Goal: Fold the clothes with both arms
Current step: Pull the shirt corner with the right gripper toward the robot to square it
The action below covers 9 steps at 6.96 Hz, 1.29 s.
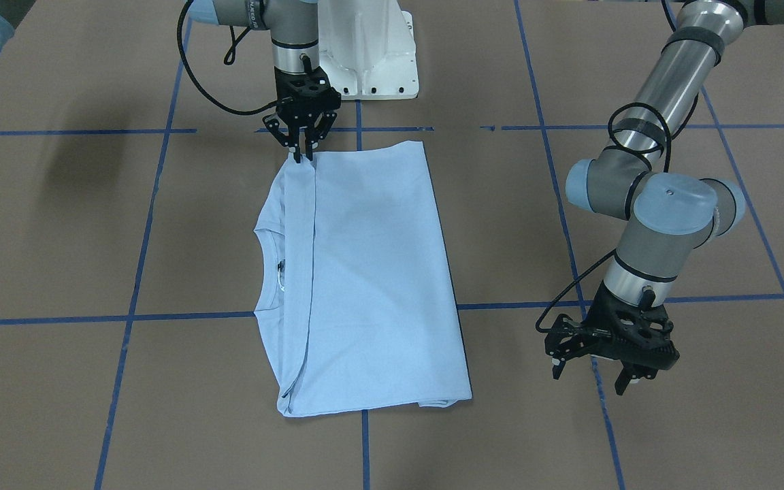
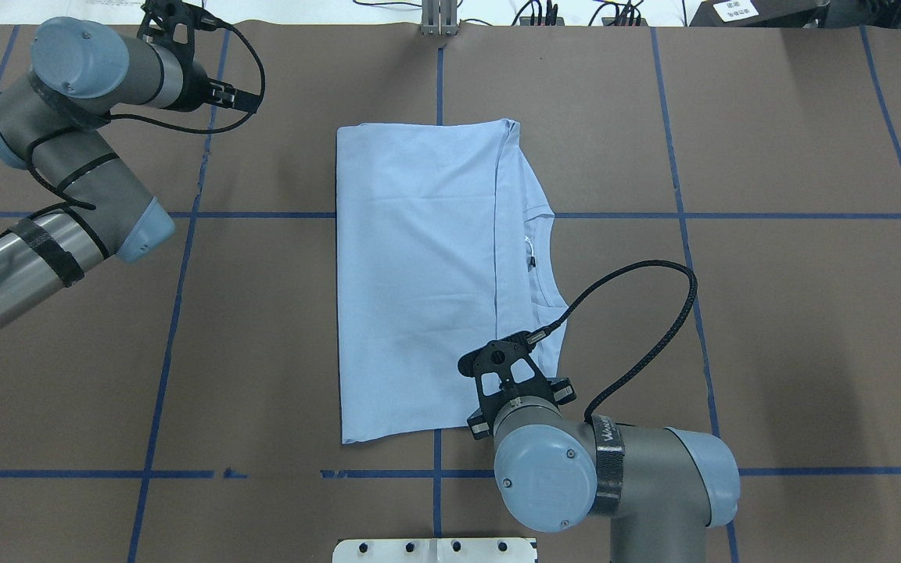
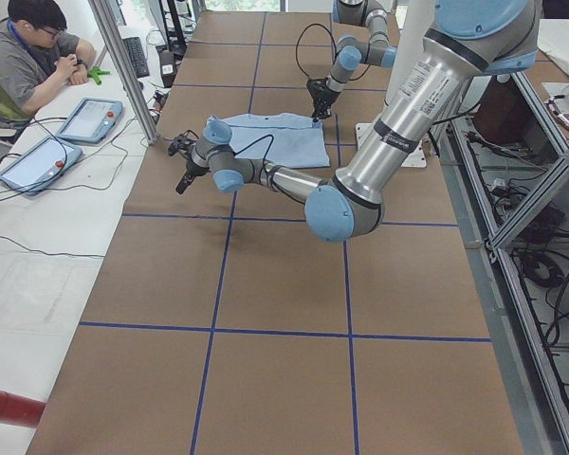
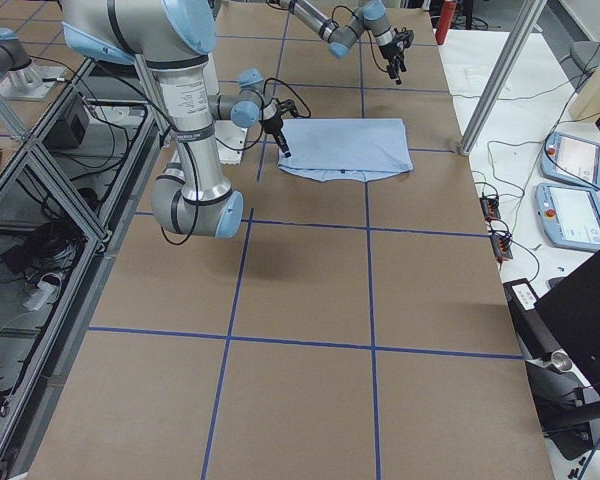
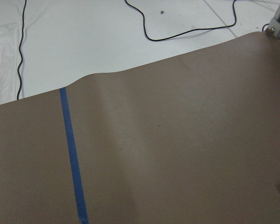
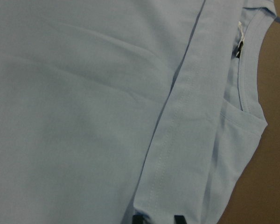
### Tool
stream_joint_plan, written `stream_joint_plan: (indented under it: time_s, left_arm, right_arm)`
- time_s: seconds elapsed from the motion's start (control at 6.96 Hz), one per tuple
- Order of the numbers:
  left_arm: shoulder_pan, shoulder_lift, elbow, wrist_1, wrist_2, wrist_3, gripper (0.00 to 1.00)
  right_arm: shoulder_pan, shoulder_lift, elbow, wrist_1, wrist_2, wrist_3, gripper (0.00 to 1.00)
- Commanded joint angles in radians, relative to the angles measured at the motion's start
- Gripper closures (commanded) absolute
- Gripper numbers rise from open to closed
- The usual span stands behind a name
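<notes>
T-shirt (image 1: 371, 272), light blue, lies flat and folded at the middle of the table (image 1: 58, 224). The right claw (image 1: 301, 155) points straight down at the shirt corner nearest the white base (image 1: 371, 61). Its fingers are drawn close together on the hem (image 1: 312, 258), with cloth between them, but they are opening at that corner. In the right wrist view both fingertips (image 6: 137, 219) show at the bottom edge, one on either side of the stitched hem band. The cloth at the claw is not raised off the table.

From the claw the hem runs straight away from the robot, across the whole shirt. On the robot's right of the hem a narrow strip is uncovered, showing the round collar (image 1: 266, 269) and a dark label (image 1: 281, 264) inside it. On the robot's left of the hem is the broad smooth folded panel, with its edges squared.

The left claw (image 1: 593, 378) has its fingers spread wide and holds nothing. It is tilted and hovers over bare table well apart from the shirt, on the robot's left toward the operators' side, just beside a blue tape line (image 1: 610, 429). The left wrist view shows only brown table cover, one tape line, the table edge and a black cable (image 5: 177, 32) on a white surface beyond.

A person (image 3: 28, 66) sits at a side desk with two tablets (image 3: 90, 118).
</notes>
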State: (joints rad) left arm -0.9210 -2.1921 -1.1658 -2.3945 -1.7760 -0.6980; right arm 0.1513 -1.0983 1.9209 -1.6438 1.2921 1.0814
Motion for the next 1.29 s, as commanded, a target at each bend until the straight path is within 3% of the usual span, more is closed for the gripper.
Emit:
stream_joint_plan:
  time_s: [0.0,0.29,1.01,1.15]
  left_arm:
    - [0.001,0.0,0.0,0.0,0.0,0.0,0.0]
    - [-0.001,0.0,0.0,0.0,0.0,0.0,0.0]
    - [0.001,0.0,0.0,0.0,0.001,0.0,0.0]
    - [0.001,0.0,0.0,0.0,0.0,0.0,0.0]
  right_arm:
    - [-0.001,0.012,-0.005,0.001,-0.002,0.008,0.45]
    - [-0.01,0.02,-0.005,0.001,-0.004,0.011,0.53]
    - [-0.018,0.011,-0.006,-0.002,-0.007,0.008,0.56]
    - [-0.019,0.012,-0.006,-0.002,-0.007,0.009,0.66]
